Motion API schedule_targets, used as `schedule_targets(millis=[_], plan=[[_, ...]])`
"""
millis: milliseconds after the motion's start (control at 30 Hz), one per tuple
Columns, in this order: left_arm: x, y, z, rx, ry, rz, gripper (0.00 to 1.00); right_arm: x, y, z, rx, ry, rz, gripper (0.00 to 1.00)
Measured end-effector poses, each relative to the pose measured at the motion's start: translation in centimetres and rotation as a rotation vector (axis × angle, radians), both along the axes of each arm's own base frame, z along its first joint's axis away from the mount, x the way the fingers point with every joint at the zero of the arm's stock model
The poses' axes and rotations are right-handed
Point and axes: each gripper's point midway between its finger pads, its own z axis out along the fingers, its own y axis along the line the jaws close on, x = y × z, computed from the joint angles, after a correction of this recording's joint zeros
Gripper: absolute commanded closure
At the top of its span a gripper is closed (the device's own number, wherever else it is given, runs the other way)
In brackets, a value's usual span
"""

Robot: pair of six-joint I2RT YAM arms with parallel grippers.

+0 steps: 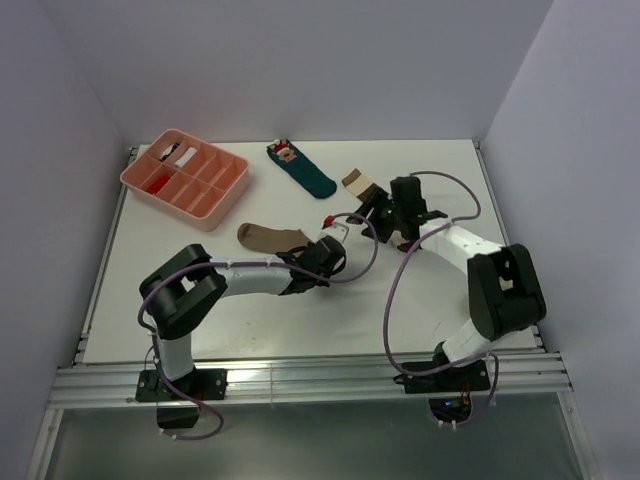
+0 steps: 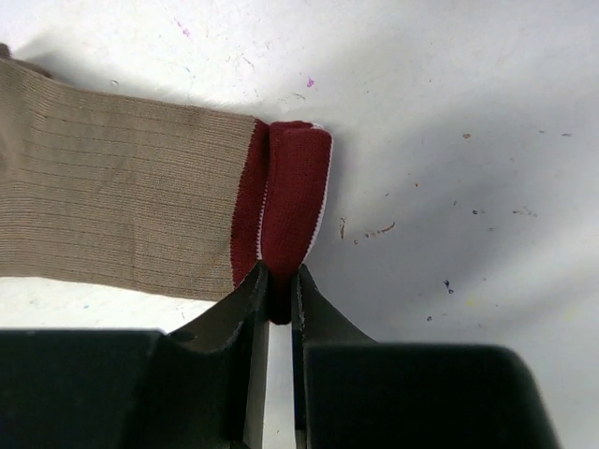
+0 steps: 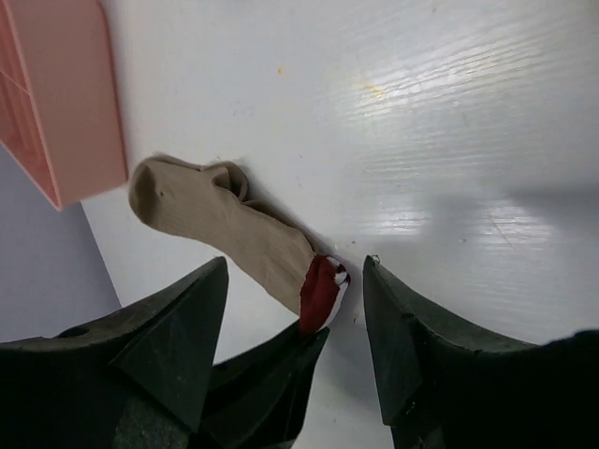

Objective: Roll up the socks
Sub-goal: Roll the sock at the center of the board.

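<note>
The tan-brown sock (image 1: 268, 237) lies flat on the white table, its red cuff (image 2: 292, 187) folded over at the right end. My left gripper (image 2: 279, 281) is shut on the lower edge of that red cuff; it also shows in the top view (image 1: 338, 232). My right gripper (image 3: 295, 267) is open and raised over the table, to the right of the cuff; it shows in the top view (image 1: 372, 218). The cream sock with brown bands (image 1: 358, 183) lies behind the right gripper, partly hidden by it.
A dark teal sock with a red-and-white figure (image 1: 300, 170) lies at the back centre. A pink compartment tray (image 1: 185, 178) stands at the back left and shows in the right wrist view (image 3: 56, 94). Cables loop over the table between the arms.
</note>
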Motion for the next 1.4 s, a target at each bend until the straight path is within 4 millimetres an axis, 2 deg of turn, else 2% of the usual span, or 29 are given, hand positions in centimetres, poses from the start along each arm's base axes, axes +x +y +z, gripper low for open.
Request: schedule_targets(millis=[133,233,300,433,633,800,933,1167,1400], plan=[[0.2,0.3,0.2,-0.128,0.098,0.02,0.99,-0.9,-2.1,0.6,0.024,-0.066,-0.087,0.36],[0.4,0.5,0.2,-0.238,0.178,0.039,0.99,-2.6,-3.4,-0.5,0.028,-0.073,-0.137,0.36],[0.5,0.7,0.2,-0.322,0.24,0.049,1.0,-3.6,-3.7,-1.3,0.032,-0.069,-0.147,0.37],[0.5,1.0,0.2,-0.485,0.357,0.069,0.99,-4.2,-3.4,-2.1,0.042,-0.074,-0.139,0.38],[-0.4,1.4,0.2,-0.66,0.519,0.111,0.99,-4.8,-0.1,-2.0,0.072,-0.101,-0.057,0.4],[-1.0,1.6,0.1,-0.774,0.63,0.154,0.99,-5.7,2.2,-3.7,0.078,-0.067,0.0,0.41],[-1.4,1.9,0.0,-0.826,0.683,0.198,0.99,-6.5,3.4,-5.2,0.08,-0.03,0.031,0.45],[-1.9,2.3,-0.1,-0.905,0.75,0.268,0.99,-7.6,5.4,-6.7,0.101,0.009,0.08,0.47],[-1.8,2.1,-0.2,-0.942,0.793,0.285,0.99,-7.5,6.4,-6.8,0.135,0.003,0.097,0.48]])
